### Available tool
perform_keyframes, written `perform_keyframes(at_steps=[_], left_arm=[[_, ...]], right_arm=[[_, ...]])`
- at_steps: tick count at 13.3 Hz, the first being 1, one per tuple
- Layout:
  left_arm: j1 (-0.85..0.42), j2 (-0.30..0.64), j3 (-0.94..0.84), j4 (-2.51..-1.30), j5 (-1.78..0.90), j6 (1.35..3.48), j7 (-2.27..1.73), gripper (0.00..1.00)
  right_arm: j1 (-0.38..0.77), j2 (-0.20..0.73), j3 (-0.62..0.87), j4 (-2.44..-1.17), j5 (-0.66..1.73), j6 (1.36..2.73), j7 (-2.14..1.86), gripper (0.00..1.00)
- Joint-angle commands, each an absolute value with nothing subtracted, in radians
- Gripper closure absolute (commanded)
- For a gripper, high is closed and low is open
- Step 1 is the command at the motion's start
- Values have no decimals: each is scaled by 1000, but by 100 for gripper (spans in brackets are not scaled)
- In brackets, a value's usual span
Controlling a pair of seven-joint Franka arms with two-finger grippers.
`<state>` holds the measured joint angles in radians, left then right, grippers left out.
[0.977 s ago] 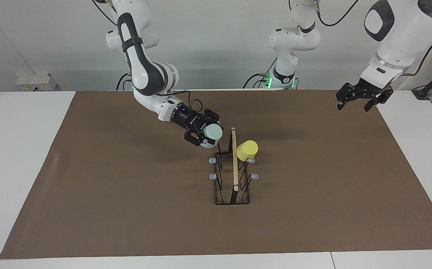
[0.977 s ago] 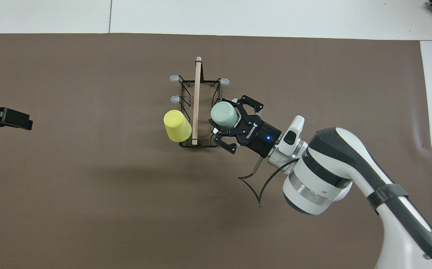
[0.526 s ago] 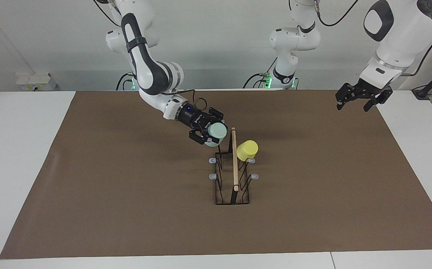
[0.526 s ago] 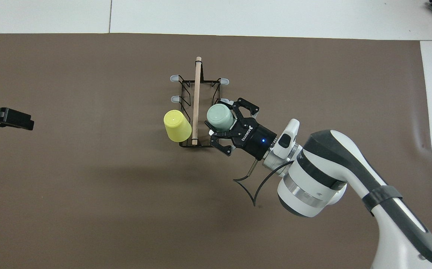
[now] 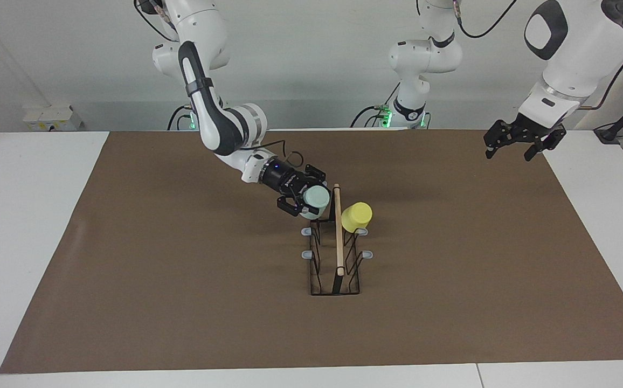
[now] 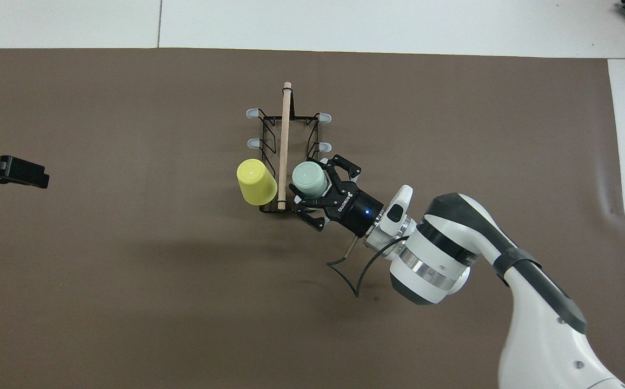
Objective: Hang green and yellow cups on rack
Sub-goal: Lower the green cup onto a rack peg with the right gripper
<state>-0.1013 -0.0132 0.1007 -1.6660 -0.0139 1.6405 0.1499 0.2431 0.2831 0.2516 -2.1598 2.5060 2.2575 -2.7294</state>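
The rack (image 5: 338,253) is a black wire stand with a wooden bar (image 6: 284,146) on top, standing mid-mat. A yellow cup (image 5: 357,216) (image 6: 256,181) hangs tilted on the prong nearest the robots, on the side toward the left arm's end. My right gripper (image 5: 307,197) (image 6: 317,186) is shut on the green cup (image 5: 316,198) (image 6: 308,179). It holds the cup tilted close beside the bar, over the matching prong on the side toward the right arm's end. That prong is hidden by the cup. My left gripper (image 5: 516,143) (image 6: 10,172) waits open above the mat's edge at its own end.
A brown mat (image 5: 182,280) covers most of the white table (image 5: 31,215). Two grey-tipped prongs (image 6: 323,146) on the green cup's side stand bare, as do two on the yellow cup's side (image 6: 252,143). A third robot's base (image 5: 411,108) stands at the back.
My right gripper has carried the green cup closer to the rack's bar and lower, onto the prong nearest the robots. The yellow cup, rack and left gripper have not moved.
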Motion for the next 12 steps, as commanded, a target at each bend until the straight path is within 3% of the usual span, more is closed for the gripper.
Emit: perform_keyframes(at_steps=[1, 3, 4, 5, 12], left_arm=[[-98, -14, 100, -1661, -29, 1628, 161, 0], [-98, -15, 100, -1663, -29, 1628, 161, 0], [-98, -15, 100, -1663, -29, 1628, 161, 0], [-98, -14, 100, -1663, -29, 1628, 161, 0], [-98, -14, 100, -1661, -29, 1628, 161, 0]], right_arm=[[238, 288, 256, -2186, 2553, 2232, -2829, 100], [238, 287, 256, -2189, 2553, 2237, -2829, 100], [238, 288, 256, -2186, 2554, 2240, -2829, 54], [236, 288, 256, -2186, 2553, 2238, -2827, 1], [239, 270, 259, -2169, 2553, 2273, -2819, 0]])
